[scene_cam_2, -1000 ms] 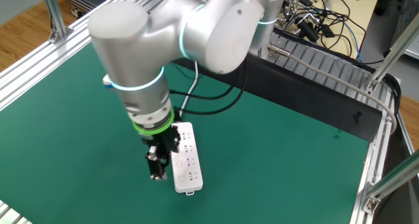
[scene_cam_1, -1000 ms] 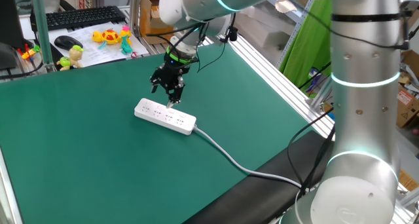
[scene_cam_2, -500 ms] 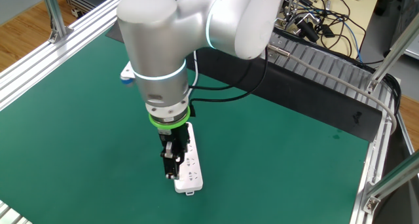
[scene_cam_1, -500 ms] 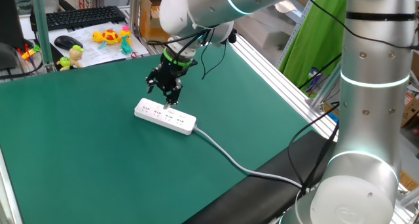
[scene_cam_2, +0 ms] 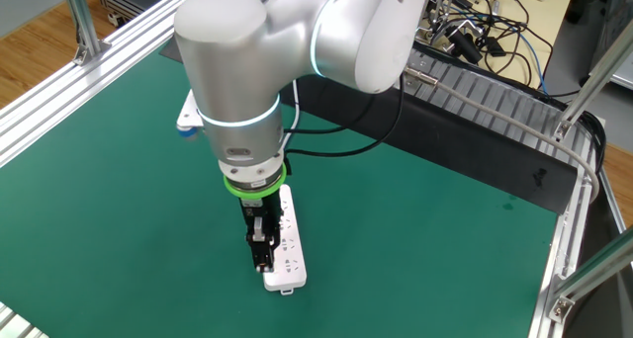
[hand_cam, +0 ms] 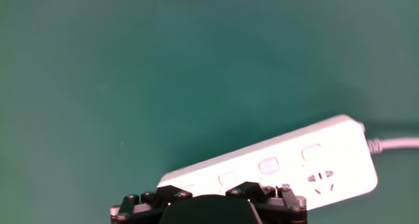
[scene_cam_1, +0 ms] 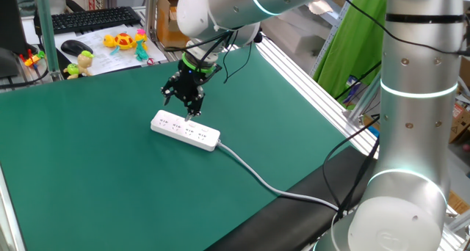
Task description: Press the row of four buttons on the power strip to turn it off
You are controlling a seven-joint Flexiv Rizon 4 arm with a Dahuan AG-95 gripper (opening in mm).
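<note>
Taking the power strip point(scene_cam_1: 185, 130) as the landmark: it lies flat on the green bench point(scene_cam_1: 103, 177), a little toward the far side of the mat's middle in one fixed view. Up and to the left of it, past the mat's far edge, sit a black keyboard point(scene_cam_1: 87, 19), a black mouse point(scene_cam_1: 76, 47) and some small yellow and green toys point(scene_cam_1: 125, 41). Over the strip's long edge, toward the end without the cable, hangs the gripper point(scene_cam_1: 187, 104), its black fingers pointing down at the top face; whether a tip touches the plastic cannot be told. The fingers stand spread, with nothing between them. In the other fixed view the gripper point(scene_cam_2: 261, 247) covers the strip's point(scene_cam_2: 288, 241) left long edge. From the hand view, the strip point(hand_cam: 281, 165) runs slantwise just beyond the hand, and three of the row of four buttons point(hand_cam: 268, 165) show as small raised squares along its top. From the strip's right end a thick white cable point(scene_cam_1: 261, 179) trails away across the mat and off its near right edge.
</note>
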